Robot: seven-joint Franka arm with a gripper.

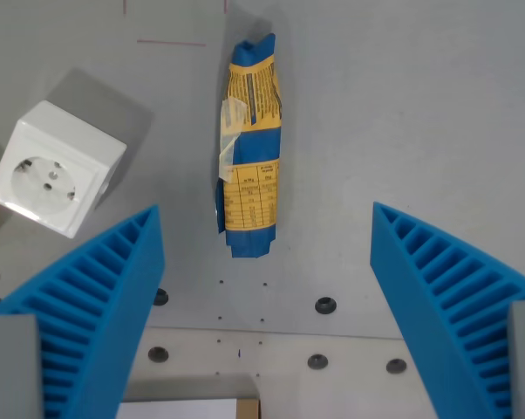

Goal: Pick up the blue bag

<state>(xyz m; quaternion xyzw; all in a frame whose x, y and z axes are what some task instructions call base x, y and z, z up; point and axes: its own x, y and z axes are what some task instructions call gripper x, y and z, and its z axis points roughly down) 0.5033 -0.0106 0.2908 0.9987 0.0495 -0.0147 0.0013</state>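
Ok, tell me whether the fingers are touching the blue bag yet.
Apart. The wrist view shows bare grey table between the blue bag and each of the fingers, which are spread wide on either side of the bag's lower end.

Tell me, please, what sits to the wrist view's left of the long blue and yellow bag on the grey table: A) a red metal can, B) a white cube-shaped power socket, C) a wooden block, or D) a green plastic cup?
B: a white cube-shaped power socket sits to the wrist view's left of the long blue and yellow bag, apart from it.
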